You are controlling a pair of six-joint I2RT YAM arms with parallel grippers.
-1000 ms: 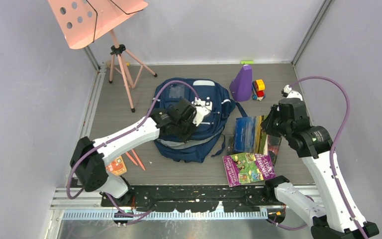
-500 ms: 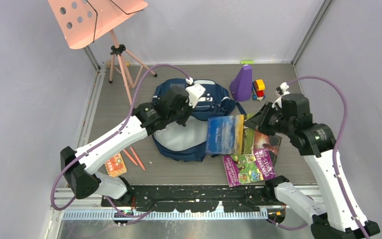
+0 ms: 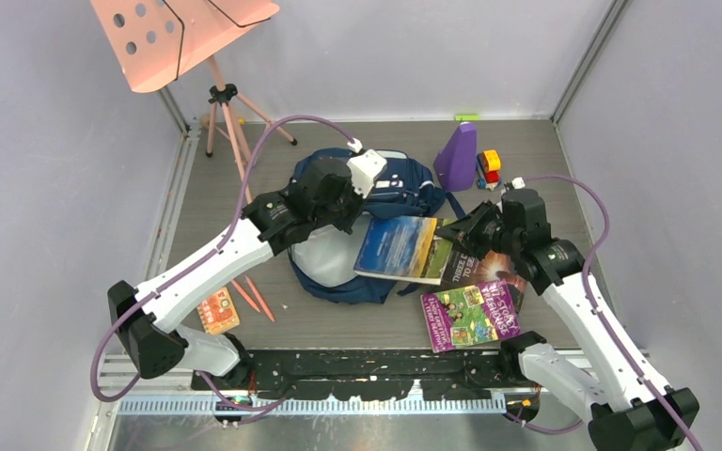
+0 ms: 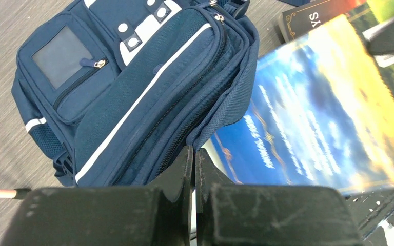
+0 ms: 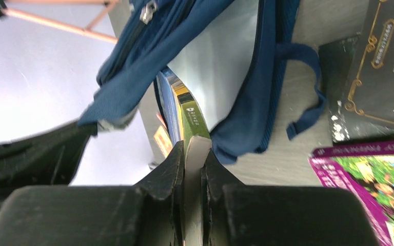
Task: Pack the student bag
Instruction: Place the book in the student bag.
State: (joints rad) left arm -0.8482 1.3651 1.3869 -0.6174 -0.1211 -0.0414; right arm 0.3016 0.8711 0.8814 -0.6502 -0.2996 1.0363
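Grey wood-grain planking forms the surface, closed in by pale lilac walls. Near its middle the left tool (image 4: 194,152) is seen pressed fully together on a fold of the student bag (image 3: 404,183) at the zip edge of the main opening. The upper side of the bag is held lifted by that grip, so the pale grey lining (image 3: 329,263) is exposed toward the near edge. The bag itself is laid at the centre of the surface, its front pockets turned toward the far edge.

The right tool (image 5: 192,149) is closed narrowly on the near end of a blue-and-yellow book (image 3: 402,246). The book is held clear of the surface, and its far end is pushed into the bag's opening, against the lining.

Below the held book, a dark book (image 3: 506,268) is partly covered, and a purple picture book (image 3: 470,316) is laid just beside it toward the near edge. A purple cone (image 3: 458,156) and a small coloured toy (image 3: 489,167) are set close together near the far edge, right of the bag. Two orange pencils (image 3: 256,299) and an orange card (image 3: 218,312) are found left of the bag, toward the near edge. A pink music stand (image 3: 230,122) is placed at the far left corner.
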